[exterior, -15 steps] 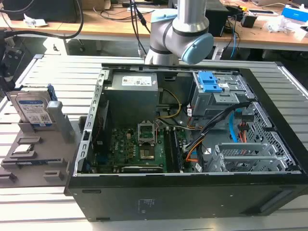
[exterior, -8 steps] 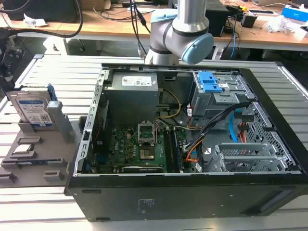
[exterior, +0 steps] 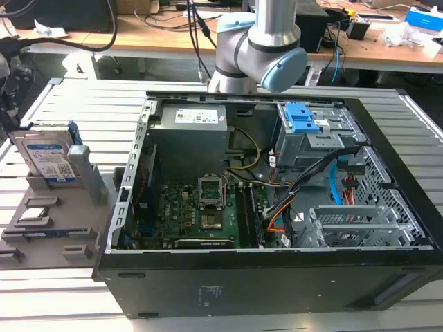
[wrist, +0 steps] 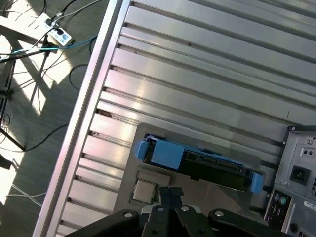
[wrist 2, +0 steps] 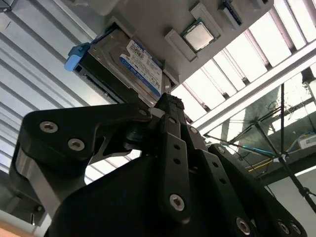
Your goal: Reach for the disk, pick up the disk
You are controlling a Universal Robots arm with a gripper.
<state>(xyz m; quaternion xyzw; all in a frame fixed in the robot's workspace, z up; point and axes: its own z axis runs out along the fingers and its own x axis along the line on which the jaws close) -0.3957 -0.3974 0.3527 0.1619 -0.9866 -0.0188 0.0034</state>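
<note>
A: Second wrist view has the gripper nearest. In the first wrist view the gripper shows its jaws drawn close together, with nothing between them.

B: Where is the disk from there?

A: Just beyond the jaws and apart from them. The disk stands on its long edge in a grey holder, its white-and-blue label facing out and a blue carrier tab at one end. In the first wrist view the disk is seen edge-on — a dark strip with blue plastic at both ends.

B: Anything beside it?

A: A square silver chip lies flat in a recess of the same holder, near the disk but not touching it. In the first wrist view that chip sits just beside the jaws.

B: And farther out?

A: The holder rests on a ribbed aluminium desk. In the exterior view the disk is upright at the holder's far end, on the exterior view's left. An open computer case lies on the desk just beside the holder, toward the exterior view's right. Inside it are a green motherboard and a drive cage with blue latches. Behind the case rises the robot arm — silver tube, pale blue cap — and past it wooden benches with cables on them.
</note>
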